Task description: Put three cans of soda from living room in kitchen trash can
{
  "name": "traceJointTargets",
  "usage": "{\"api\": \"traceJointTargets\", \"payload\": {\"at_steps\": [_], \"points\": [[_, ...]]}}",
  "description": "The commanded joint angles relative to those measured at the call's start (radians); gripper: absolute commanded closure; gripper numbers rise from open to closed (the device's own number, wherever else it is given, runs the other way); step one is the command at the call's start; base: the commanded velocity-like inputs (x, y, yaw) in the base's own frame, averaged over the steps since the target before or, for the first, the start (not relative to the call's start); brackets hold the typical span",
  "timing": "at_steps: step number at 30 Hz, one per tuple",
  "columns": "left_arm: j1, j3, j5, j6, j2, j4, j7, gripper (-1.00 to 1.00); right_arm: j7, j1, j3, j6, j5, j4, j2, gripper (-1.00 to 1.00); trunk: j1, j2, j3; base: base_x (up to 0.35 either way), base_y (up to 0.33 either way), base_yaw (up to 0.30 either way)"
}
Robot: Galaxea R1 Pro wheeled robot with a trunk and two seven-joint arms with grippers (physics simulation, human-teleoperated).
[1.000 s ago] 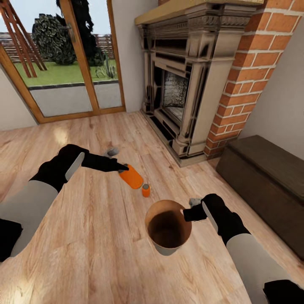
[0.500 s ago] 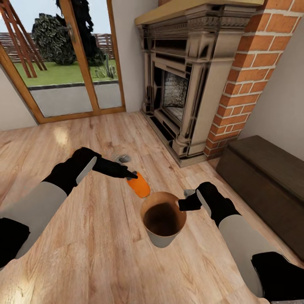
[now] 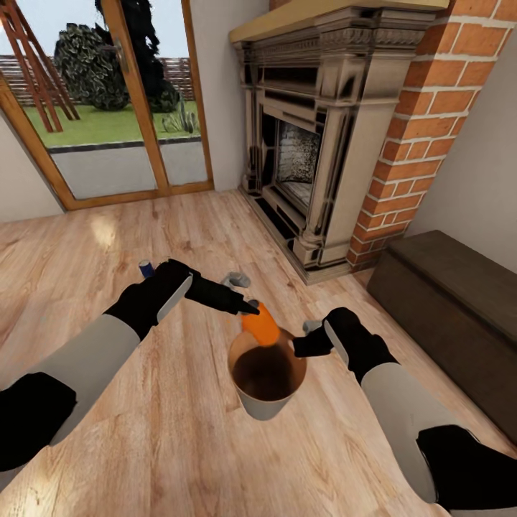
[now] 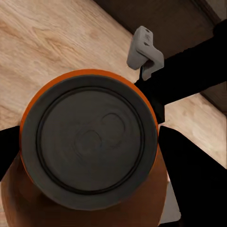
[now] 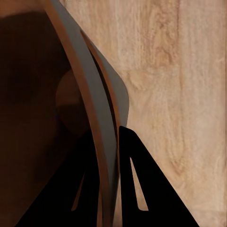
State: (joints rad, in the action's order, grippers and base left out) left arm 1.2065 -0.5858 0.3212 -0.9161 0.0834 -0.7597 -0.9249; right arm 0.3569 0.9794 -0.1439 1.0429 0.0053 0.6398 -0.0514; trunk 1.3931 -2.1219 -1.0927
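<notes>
Nearest: the bin [image 3: 267, 402] is held up off the wood floor [image 3: 165, 445], mouth facing up. The right gripper [image 3: 305, 343] has its fingers [image 5: 135, 184] pinching the bin's rim, one inside the wall, one outside, at approx 2 o'clock of the mouth. Bin is probably light and thin-walled w/ some flex; a rim pinch works but it can swing, so I'd keep it level.

Just past it, the left gripper [image 3: 248, 310] has its fingers pressed onto an orange can [image 3: 261, 324], right over the far edge of the mouth, approx 12 o'clock. Can is tilted: long axis leans down twd the bin, dark grey top [image 4: 90, 139] twd the wrist, bottom end dipping past the rim. Likely light, stiff, smooth metal, so slippery; best held across the body mid-length.

Farther out, a dark blue can [image 3: 146, 268] stands upright on the floor at approx 10 o'clock, behind the left wrist. Beyond: fireplace [image 3: 316, 129], glass doors [image 3: 108, 108].
</notes>
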Motion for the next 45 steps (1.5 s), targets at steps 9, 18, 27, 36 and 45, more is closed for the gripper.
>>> {"api": "traceJointTargets", "payload": {"at_steps": [9, 18, 27, 36, 45], "points": [[-0.029, -0.064, -0.002, 0.037, -0.015, 0.0, 0.071, 1.0, 0.007, 0.011, 0.002, 0.004, -0.031, 0.001, -0.016, 1.0, 0.0, 0.0, 0.0, 0.0, 0.0, 0.0], [-0.072, -0.116, 0.0, 0.061, -0.017, 0.0, 0.107, 1.0, 0.007, 0.027, 0.009, 0.004, -0.031, 0.001, -0.016, 1.0, 0.0, 0.0, 0.0, 0.0, 0.0, 0.0], [-0.131, -0.18, -0.001, 0.147, -0.048, 0.062, 0.208, 1.0, 0.007, 0.037, 0.012, 0.004, -0.031, 0.002, -0.017, 1.0, 0.0, 0.0, 0.0, 0.0, 0.0, 0.0], [-0.137, -0.189, 0.0, 0.186, -0.105, 0.112, 0.26, 1.0, 0.007, 0.038, 0.012, 0.004, -0.031, 0.001, -0.018, 1.0, 0.0, 0.0, 0.0, 0.0, 0.0, 0.0], [-0.137, -0.196, 0.001, 0.187, -0.108, 0.113, 0.262, -1.0, 0.007, 0.038, 0.012, 0.004, -0.031, 0.0, -0.018, 1.0, 0.0, 0.0, 0.0, 0.0, 0.0, 0.0]]}}
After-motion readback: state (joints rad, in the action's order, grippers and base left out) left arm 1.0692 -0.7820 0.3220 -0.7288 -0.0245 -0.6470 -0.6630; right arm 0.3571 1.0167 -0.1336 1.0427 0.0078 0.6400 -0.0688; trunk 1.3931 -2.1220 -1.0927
